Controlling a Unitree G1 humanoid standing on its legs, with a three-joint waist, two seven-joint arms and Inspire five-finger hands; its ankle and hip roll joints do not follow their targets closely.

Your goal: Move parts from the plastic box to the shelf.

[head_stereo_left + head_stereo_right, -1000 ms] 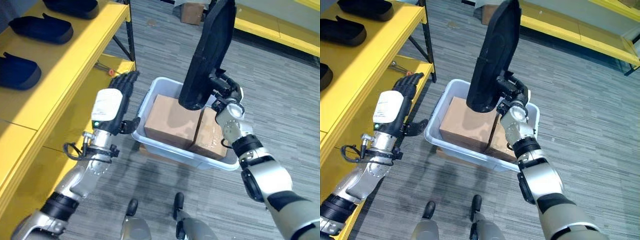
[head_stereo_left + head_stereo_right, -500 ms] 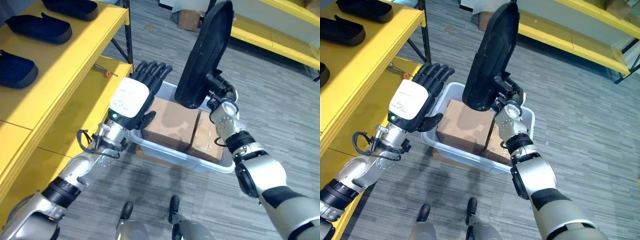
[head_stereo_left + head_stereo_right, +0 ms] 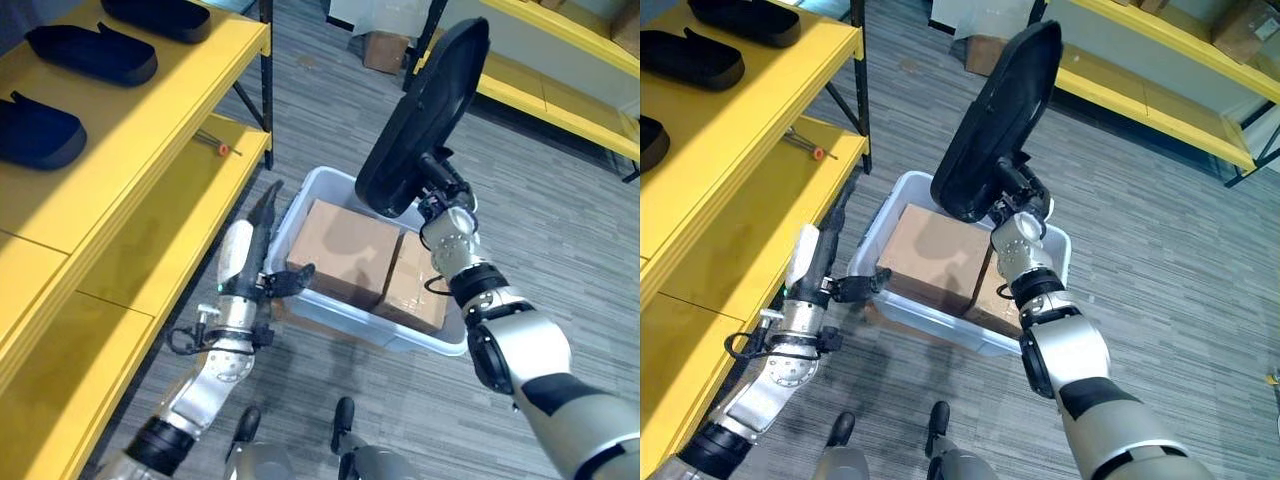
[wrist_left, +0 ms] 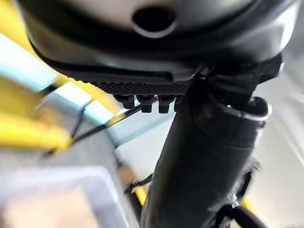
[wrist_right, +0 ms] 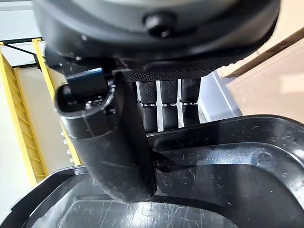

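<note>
Nearest us, our left hand (image 3: 248,262) hangs edge-on just beside the box's near-left corner, fingers straight and holding nothing, thumb pointing toward the rim. We judge it is moving in to take hold of the part as well.

Next comes the box (image 3: 333,184) on the floor, with two cartons (image 3: 340,250) filling its bottom side by side; they are probably what the parts rested on.

Above the box's far-right corner our right hand (image 3: 1018,202) grips the black part (image 3: 423,118) by its lower end, so the long shell stands nearly upright and clear of the rim, ready to swing toward the shelf (image 3: 130,110) on our left, where similar parts (image 3: 92,54) already lie on the top level. A small red-tipped tool (image 3: 221,146) lies on the lower level.

The head views give this layout but hide the grasp. The right wrist view shows it: thumb (image 5: 111,142) pressed inside the part's hollow, fingers (image 5: 164,102) curled behind its wall. The left wrist view shows straight fingers (image 4: 145,102) holding nothing.
</note>
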